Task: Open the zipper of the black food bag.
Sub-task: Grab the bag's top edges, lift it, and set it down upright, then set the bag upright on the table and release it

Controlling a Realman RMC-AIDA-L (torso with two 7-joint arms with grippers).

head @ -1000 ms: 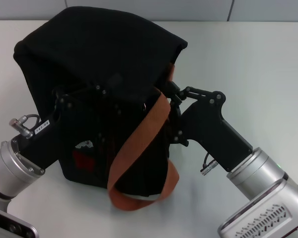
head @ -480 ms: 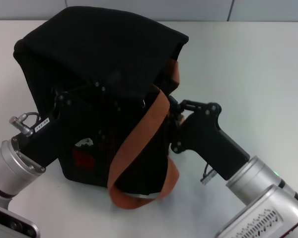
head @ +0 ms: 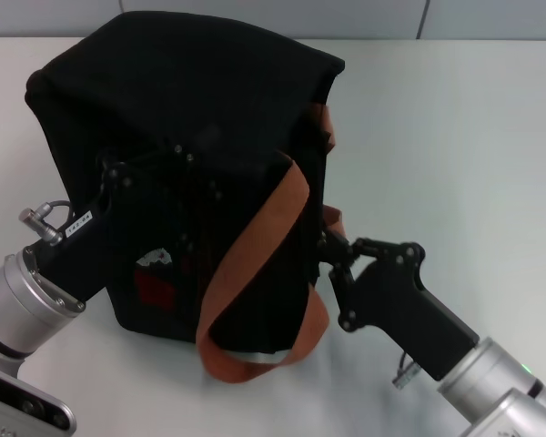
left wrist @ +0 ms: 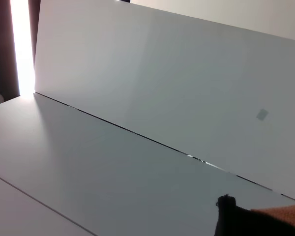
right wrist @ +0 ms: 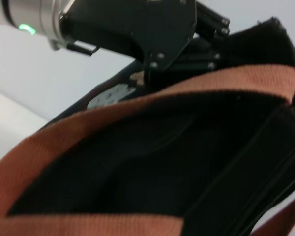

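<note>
The black food bag (head: 191, 100) stands on the white table, its orange-brown strap (head: 255, 246) looping down the near side. A red mark (head: 153, 289) shows low on that side. My left gripper (head: 177, 177) holds the bag's black fabric from the left. It also appears in the right wrist view as the left gripper (right wrist: 162, 44) above the strap (right wrist: 137, 103). My right gripper (head: 329, 246) sits at the bag's lower right edge, beside a strap end (head: 332, 218). The zipper cannot be made out against the black fabric.
The white table (head: 455, 137) stretches to the right of and behind the bag. A grey wall runs along its far edge. The left wrist view shows mostly pale panels (left wrist: 152, 98), with a corner of black fabric and strap (left wrist: 280, 216).
My right gripper has dropped from beside the bag's upper right part down to its lower right edge, nearer to me. The strap hangs a little differently. The left gripper has barely moved.
</note>
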